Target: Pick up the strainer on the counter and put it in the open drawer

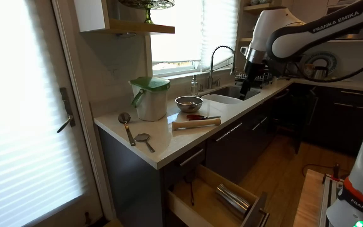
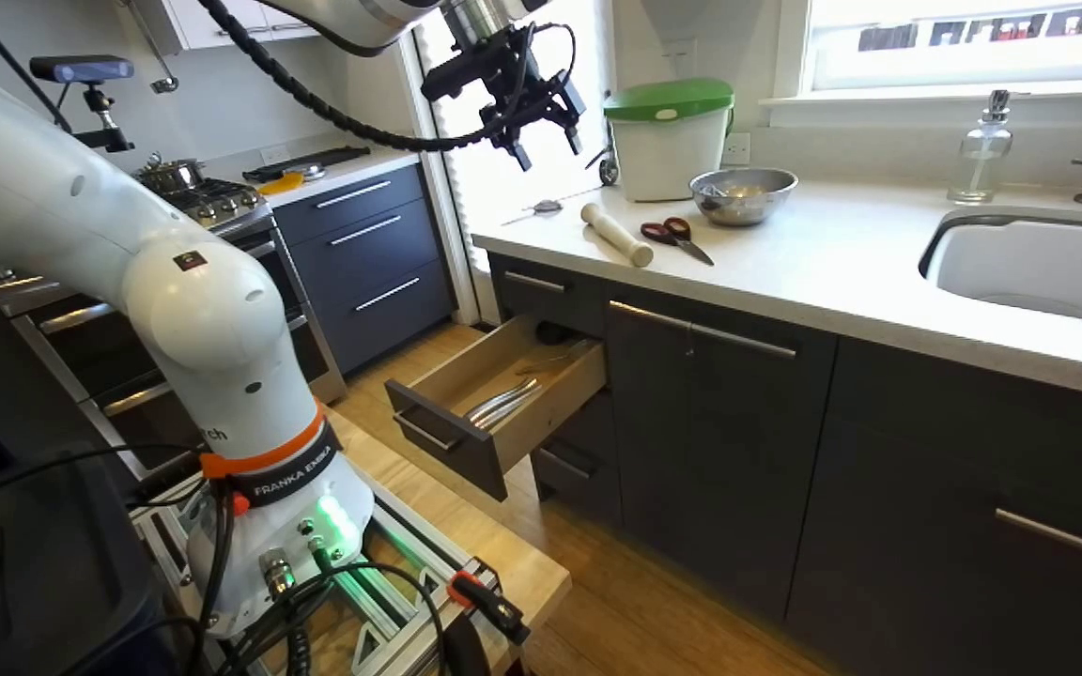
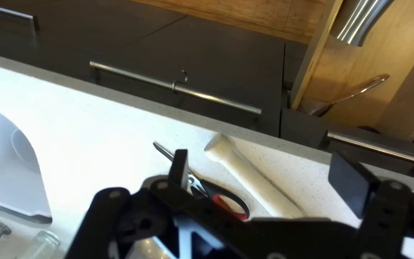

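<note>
The strainer [image 1: 142,137] is a small round mesh with a grey handle. It lies flat on the white counter [image 1: 162,154] near its end corner, beside a ladle [image 1: 124,118]. It also shows in an exterior view [image 2: 546,207]. It is out of the wrist view. The open drawer [image 1: 228,179] is pulled out below the counter and shows in an exterior view [image 2: 555,404] and the wrist view [image 3: 316,54]. My gripper [image 3: 266,174] is open and empty, above the counter with the fingers pointing down. It shows in both exterior views [image 1: 243,94] [image 2: 550,152], apart from the strainer.
A wooden roller [image 1: 196,123], red-handled scissors [image 2: 677,237], a metal bowl [image 1: 189,104] and a green-lidded bin [image 1: 151,101] stand or lie on the counter. The sink [image 2: 1029,272] is farther along. The drawer holds shiny metal pieces [image 2: 502,404] and a utensil [image 3: 358,91].
</note>
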You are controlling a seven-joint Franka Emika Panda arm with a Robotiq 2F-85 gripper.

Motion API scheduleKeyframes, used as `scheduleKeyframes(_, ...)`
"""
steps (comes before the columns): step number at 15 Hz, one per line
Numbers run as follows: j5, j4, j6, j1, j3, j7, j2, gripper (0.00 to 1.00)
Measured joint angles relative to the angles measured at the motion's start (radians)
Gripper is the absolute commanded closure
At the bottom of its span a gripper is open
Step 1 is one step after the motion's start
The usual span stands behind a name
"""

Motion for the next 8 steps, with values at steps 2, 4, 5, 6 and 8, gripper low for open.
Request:
scheduleKeyframes(2, 0.001, 0.043, -0.004, 0.028, 0.039, 0.006, 0.012, 0.00)
scheduleKeyframes(4, 0.017, 0.100, -0.022, 0.064, 0.084, 0.033, 0.043, 0.00)
scheduleKeyframes(5, 0.039, 0.135, -0.043, 0.085, 0.104, 0.057, 0.068, 0.00)
scheduleKeyframes(6, 0.061, 0.173, -0.062, 0.103, 0.123, 0.082, 0.099, 0.00)
scheduleKeyframes(8, 0.111, 0.257, -0.085, 0.133, 0.153, 0.132, 0.180, 0.00)
